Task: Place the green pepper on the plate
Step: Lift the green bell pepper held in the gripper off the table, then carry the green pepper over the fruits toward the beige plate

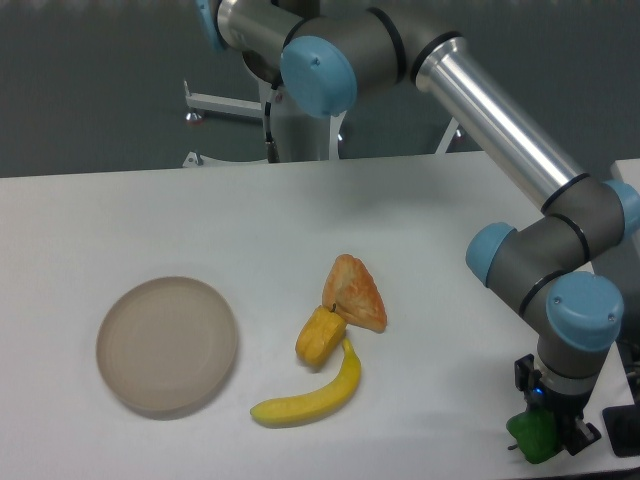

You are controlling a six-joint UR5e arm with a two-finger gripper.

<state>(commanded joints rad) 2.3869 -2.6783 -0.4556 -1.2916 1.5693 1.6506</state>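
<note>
The green pepper (pixel 533 436) is at the table's front right corner, held between the fingers of my gripper (pixel 545 438), which points down at a slight tilt and is shut on it. Only part of the pepper shows beside the black fingers (pixel 523 378). Whether it rests on the table or hangs above it I cannot tell. The plate (pixel 167 346), round and beige-grey, lies flat at the front left, far from the gripper, with nothing on it.
Between plate and gripper lie a yellow-orange pepper (pixel 320 336), a banana (pixel 312 392) curving in front of it, and an orange wedge-shaped food item (pixel 355 292) behind it. The arm's long silver link (pixel 500 110) crosses the back right. A dark object (pixel 628 430) sits at the right edge.
</note>
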